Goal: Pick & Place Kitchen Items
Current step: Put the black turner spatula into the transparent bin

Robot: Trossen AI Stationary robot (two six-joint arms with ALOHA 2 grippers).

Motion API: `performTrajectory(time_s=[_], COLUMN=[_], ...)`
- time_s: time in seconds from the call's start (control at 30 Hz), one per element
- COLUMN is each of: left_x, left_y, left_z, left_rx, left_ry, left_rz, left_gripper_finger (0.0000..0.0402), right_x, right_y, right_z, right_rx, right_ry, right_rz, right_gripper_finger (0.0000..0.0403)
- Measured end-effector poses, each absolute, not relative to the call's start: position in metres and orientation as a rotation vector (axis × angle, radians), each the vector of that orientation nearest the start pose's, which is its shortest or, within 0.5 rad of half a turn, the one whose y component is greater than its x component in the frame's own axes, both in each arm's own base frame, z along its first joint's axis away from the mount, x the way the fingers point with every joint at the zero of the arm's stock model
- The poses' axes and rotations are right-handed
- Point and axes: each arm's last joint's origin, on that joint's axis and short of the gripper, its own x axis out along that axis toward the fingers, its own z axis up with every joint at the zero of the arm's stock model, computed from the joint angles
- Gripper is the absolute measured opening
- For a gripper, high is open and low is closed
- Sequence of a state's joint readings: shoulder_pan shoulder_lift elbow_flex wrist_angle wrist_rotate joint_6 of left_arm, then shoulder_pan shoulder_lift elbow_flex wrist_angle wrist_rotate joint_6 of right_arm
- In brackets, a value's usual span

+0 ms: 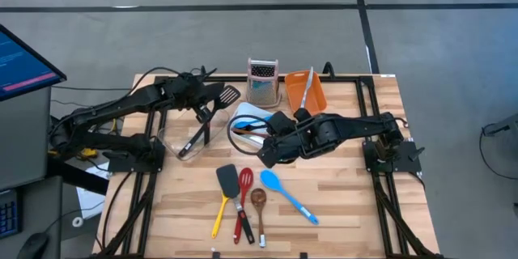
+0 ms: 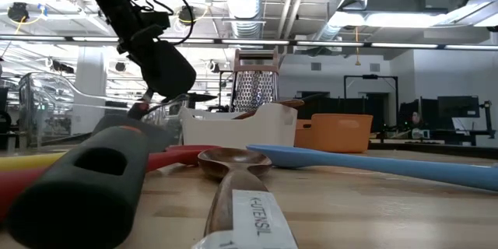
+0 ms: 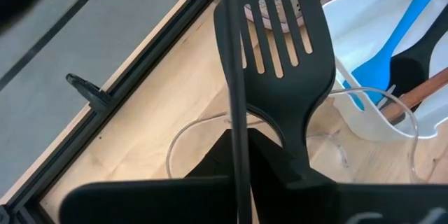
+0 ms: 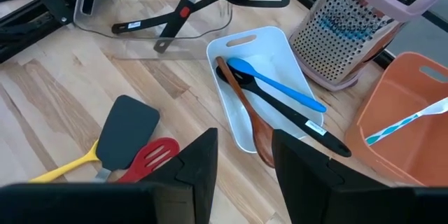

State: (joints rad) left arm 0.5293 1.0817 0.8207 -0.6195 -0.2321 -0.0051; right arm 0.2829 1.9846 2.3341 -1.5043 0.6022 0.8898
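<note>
Spatula [image 2: 78, 187] lies nearest, one of five utensils along the worktop's [image 1: 340, 202] front edge. My left claw [image 3: 238, 157] is clamped on a thin black-handled utensil above the clear tub [image 1: 174, 142] by the left edge, its long axis slanting head-up with the handle toward the tub. My right claw [image 4: 245, 161], half-open and empty, hovers mid-worktop over the white tub [image 4: 273, 49], which holds three utensils.

Three tubs: one clear tub [image 1: 188, 139]; one white tub [image 4: 260, 84]; one orange tub [image 1: 305, 89]; one box grater [image 1: 262, 81]; five loose utensils ahead of the right gripper [image 1: 271, 155]; one slotted turner [image 3: 280, 56].
</note>
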Motion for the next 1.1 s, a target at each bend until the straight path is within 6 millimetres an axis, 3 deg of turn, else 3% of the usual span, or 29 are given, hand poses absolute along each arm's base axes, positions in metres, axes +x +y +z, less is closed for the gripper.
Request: performTrajectory(time_s=[0.63,0.93,1.1], left_x=[0.149,0.129,0.126], left_y=[0.091,0.079,0.077], left_z=[0.292,0.291,0.295], left_rx=[-0.119,-0.153,-0.168], left_ry=[0.674,0.891,0.915], left_rz=[0.680,0.655,0.644], left_gripper_finger=[0.0000,0.0000,0.0000], right_x=[0.362,0.362,0.362], right_y=[0.087,0.086,0.086], right_z=[0.401,0.401,0.402], right_rx=[0.290,0.289,0.278], right_ry=[0.827,0.826,0.813], right_rz=[-0.706,-0.708,-0.722], right_gripper_finger=[0.0128,0.0128,0.0128])
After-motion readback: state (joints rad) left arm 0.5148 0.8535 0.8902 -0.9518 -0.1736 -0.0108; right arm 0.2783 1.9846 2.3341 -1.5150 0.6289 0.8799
